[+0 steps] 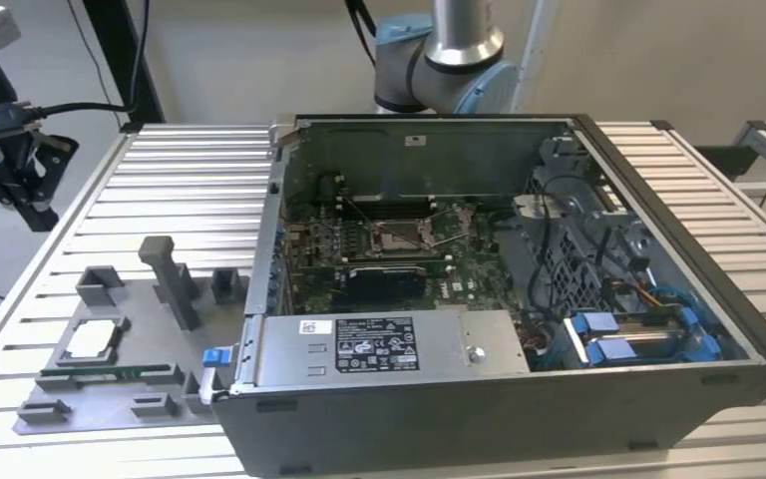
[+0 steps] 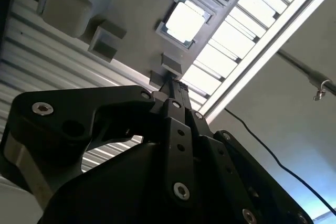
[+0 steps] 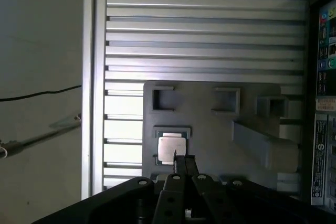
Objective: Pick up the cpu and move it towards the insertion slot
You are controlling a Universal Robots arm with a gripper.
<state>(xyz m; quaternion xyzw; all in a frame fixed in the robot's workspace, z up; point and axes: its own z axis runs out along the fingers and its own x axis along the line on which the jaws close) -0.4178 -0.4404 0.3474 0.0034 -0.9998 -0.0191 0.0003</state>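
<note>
Cpu (image 1: 95, 340) lies flat in a recess of the grey fixture tray (image 1: 144, 404), exterior view's left, outside the pc case (image 1: 490, 419). Gripper (image 3: 182, 160) is closed and empty (tips look pressed together in both wrist views). It is above the tray; cpu sits just ahead of the tips, no contact. Insertion slot (image 1: 401, 236) is inside the case, well apart from the cpu.

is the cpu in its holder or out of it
In. The small square silvery cpu lies flat in its square recess on the grey plastic holder plate in both wrist views.
</note>
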